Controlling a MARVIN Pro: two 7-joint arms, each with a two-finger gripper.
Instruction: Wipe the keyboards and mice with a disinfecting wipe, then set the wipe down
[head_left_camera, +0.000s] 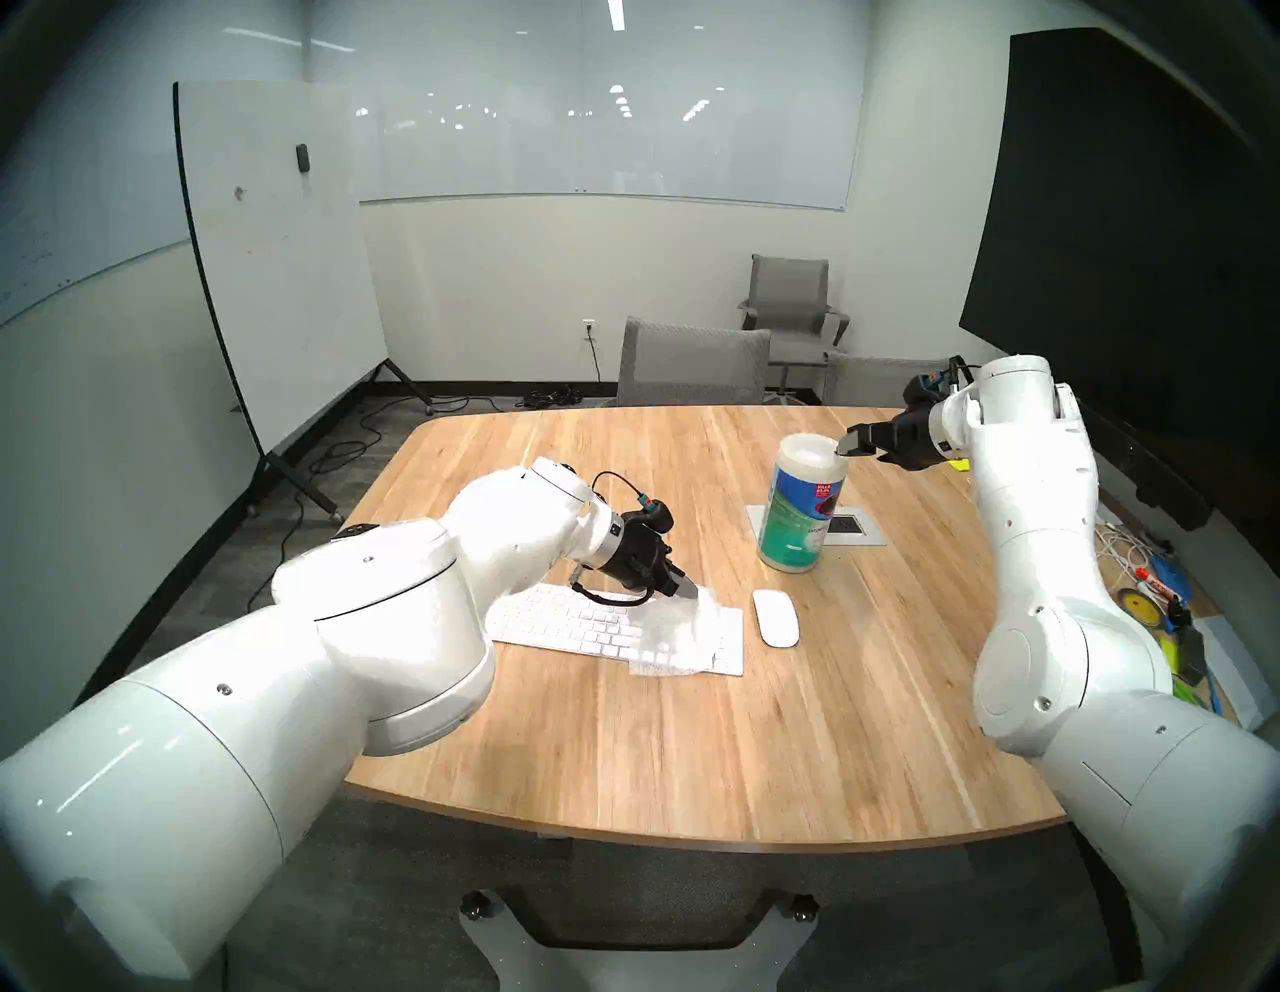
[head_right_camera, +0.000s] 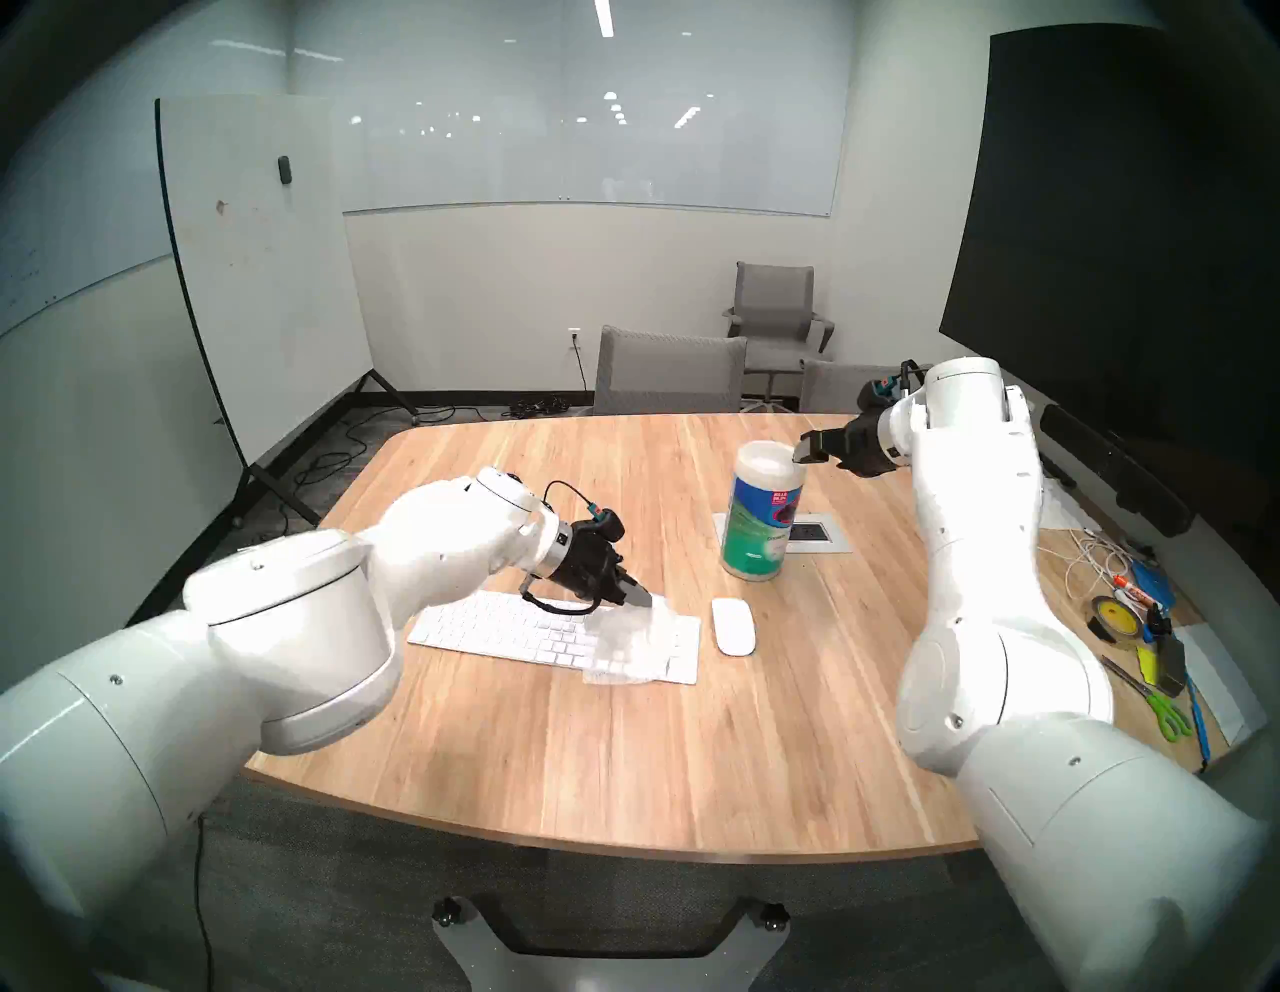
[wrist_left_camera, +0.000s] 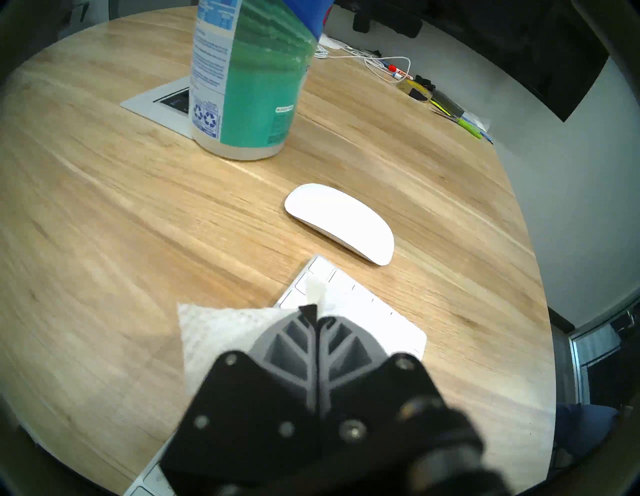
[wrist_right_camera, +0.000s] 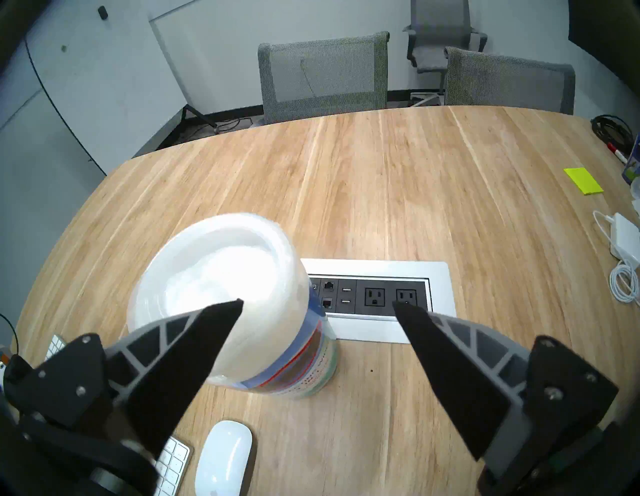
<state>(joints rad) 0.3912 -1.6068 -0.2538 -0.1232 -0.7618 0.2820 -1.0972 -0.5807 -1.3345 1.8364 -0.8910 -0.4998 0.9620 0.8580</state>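
Left wrist view first: your left gripper (wrist_left_camera: 313, 313) has its jaws pinched tight on the disinfecting wipe (wrist_left_camera: 221, 332), a little white tuft poking out past the tips. The sheet drapes down over the number-pad end of the white keyboard (head_left_camera: 554, 616), one edge hanging off the front onto the wood. Just beside that end sits the glossy white mouse (head_left_camera: 776, 618), apart from the keyboard and untouched. Behind the mouse stands the wipes canister (head_left_camera: 800, 509), upright, white lid, green-blue label; you can read "KILLS" in red on the front, and the wrist view catches recycling symbols and "BLEACH FREE" low on the side, the rest too small. Your right gripper (wrist_right_camera: 317, 306) hangs up by the canister's lid, jaws spread wide, holding nothing. Past the canister there's a recessed power panel (wrist_right_camera: 377, 298) in the light wooden table (head_left_camera: 658, 748). Around you: grey mesh chairs (head_left_camera: 692, 364), a rolling whiteboard (head_left_camera: 277, 263), a dark screen (head_left_camera: 1122, 228) on the right wall.
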